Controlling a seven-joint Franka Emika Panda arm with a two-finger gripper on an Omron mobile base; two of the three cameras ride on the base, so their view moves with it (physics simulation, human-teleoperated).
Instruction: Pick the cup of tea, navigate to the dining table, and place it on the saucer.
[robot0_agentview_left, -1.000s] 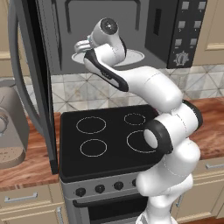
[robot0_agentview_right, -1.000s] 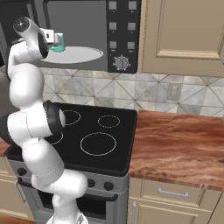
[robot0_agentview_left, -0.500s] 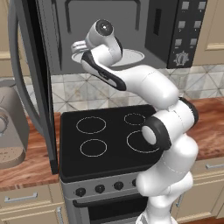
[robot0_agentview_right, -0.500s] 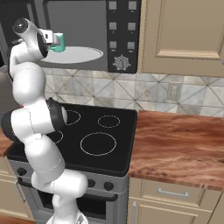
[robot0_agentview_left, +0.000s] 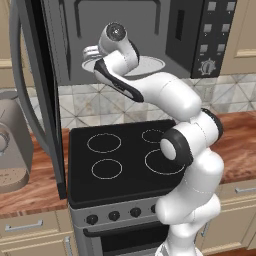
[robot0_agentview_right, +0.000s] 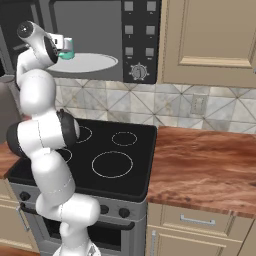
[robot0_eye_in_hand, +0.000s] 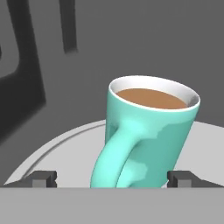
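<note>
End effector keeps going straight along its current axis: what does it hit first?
Most likely the cup of tea: it stands dead ahead on the white microwave plate, handle toward the camera, between the open fingertips of the end effector. Remaining gap is hard to judge.

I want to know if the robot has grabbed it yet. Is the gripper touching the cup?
Apart. In the hand view the gripper is open, each fingertip standing clear of the cup with grey plate showing between.
</note>
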